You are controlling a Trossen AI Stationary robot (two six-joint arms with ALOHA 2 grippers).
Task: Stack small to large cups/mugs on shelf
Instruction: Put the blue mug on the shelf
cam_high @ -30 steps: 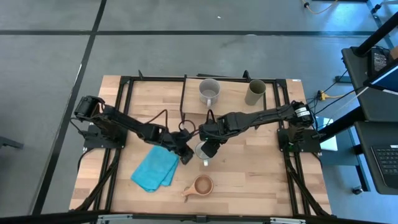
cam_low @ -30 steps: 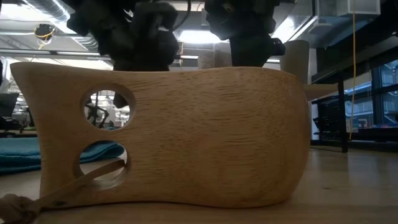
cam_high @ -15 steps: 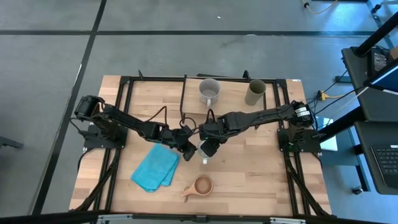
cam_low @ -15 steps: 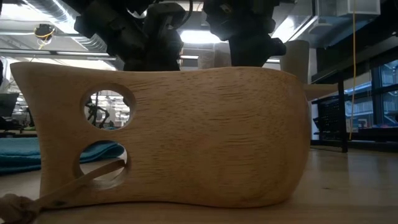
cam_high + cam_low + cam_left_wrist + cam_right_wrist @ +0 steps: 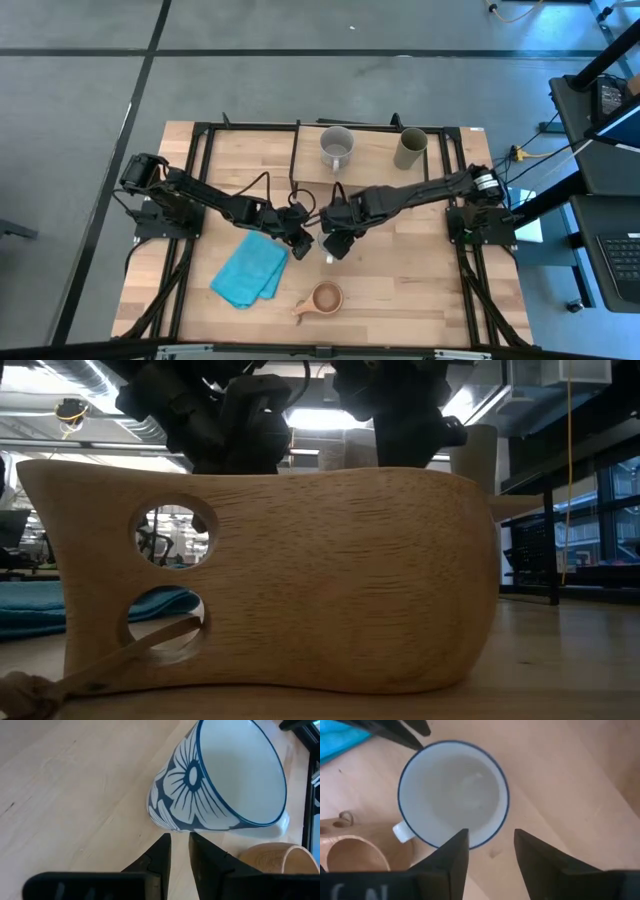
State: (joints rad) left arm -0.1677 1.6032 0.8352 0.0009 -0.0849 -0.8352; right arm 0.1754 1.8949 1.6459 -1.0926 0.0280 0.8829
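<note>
Glossy glazed white mug; grained wooden cup; matt wooden tabletop

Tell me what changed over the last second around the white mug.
The left gripper stayed almost still by the white mug, its fingers nearly shut beside the mug's base. The right gripper edged slightly forward above the mug's rim, fingers open; nothing has been grasped. The mug, wooden cup, blue cloth, grey mug and green tumbler stayed put.

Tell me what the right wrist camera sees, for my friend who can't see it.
A white mug with a blue rim sits on the wooden table, seen from straight above, with the right gripper open over it. A wooden cup stands beside it.
</note>
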